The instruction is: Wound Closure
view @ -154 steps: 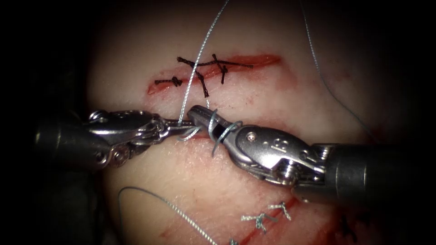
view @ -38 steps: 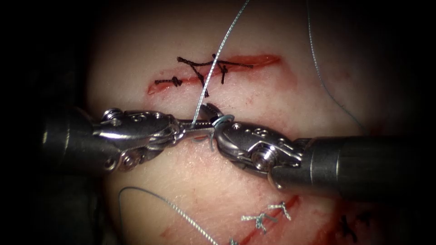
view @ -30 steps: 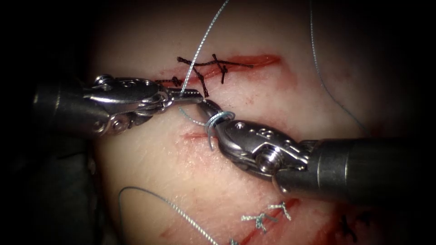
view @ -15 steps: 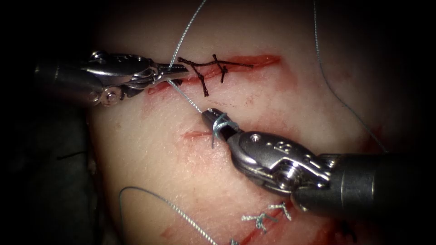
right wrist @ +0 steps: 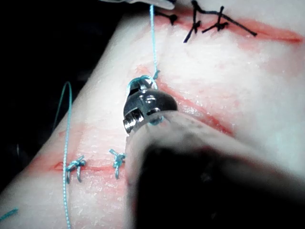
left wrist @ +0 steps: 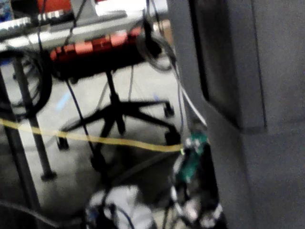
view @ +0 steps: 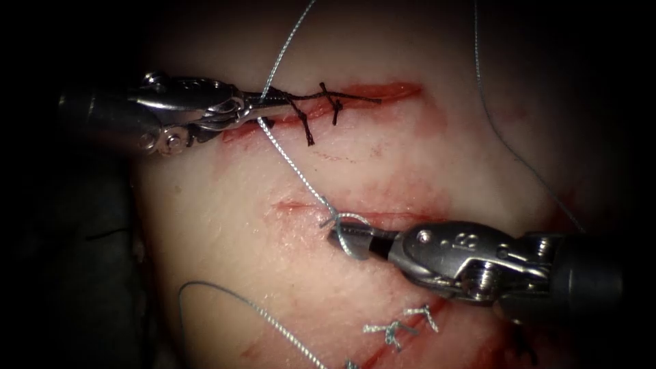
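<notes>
1. Two needle drivers work over the tissue point(view: 383, 157). The left tool point(view: 273, 104) lies at the upper cut point(view: 383, 91), jaws closed on the thread point(view: 290, 160).
2. The right tool point(view: 345, 238) sits at the middle cut point(view: 403, 217), with one loop of the same thread wound round its tip.
3. The thread is stretched between the two tools.
4. Three cuts are visible: dark stitches point(view: 321, 102) cross the upper one, and two pale knots point(view: 403, 324) cross the lowest one.
</notes>
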Motion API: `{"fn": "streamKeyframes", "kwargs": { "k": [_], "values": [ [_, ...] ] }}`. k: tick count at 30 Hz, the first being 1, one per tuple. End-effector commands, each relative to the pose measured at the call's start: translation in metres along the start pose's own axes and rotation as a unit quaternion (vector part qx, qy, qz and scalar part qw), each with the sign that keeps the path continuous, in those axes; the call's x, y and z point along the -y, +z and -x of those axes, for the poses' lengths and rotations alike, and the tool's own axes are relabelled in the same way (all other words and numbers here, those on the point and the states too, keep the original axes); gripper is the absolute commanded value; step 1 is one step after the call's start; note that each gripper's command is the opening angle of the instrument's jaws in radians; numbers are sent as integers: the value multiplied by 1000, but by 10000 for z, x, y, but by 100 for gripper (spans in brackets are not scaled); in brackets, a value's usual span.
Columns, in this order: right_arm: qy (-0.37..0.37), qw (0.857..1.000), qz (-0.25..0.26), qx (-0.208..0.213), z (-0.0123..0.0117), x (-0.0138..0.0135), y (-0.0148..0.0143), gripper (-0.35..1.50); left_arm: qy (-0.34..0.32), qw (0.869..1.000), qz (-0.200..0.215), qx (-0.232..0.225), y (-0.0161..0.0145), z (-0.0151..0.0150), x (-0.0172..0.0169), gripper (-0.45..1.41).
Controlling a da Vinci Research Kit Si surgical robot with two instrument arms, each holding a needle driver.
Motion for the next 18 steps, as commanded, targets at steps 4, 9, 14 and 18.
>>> {"fn": "streamKeyframes", "kwargs": {
  "k": [4,9,14,18],
  "values": [
    [2,996,-53,-71,-17,-11,3,-35,3,1000,3,3,8,2,-1,-45],
    [-12,996,-1,-92,-30,-19,-1,-35,3,1000,5,3,8,2,-1,-45],
    [-22,995,35,-86,-45,-23,-12,-35,1,1000,7,1,9,0,-2,-45],
    [-52,990,88,-96,-43,-24,-14,-35,27,1000,16,-4,14,-11,0,-45]
  ]
}}
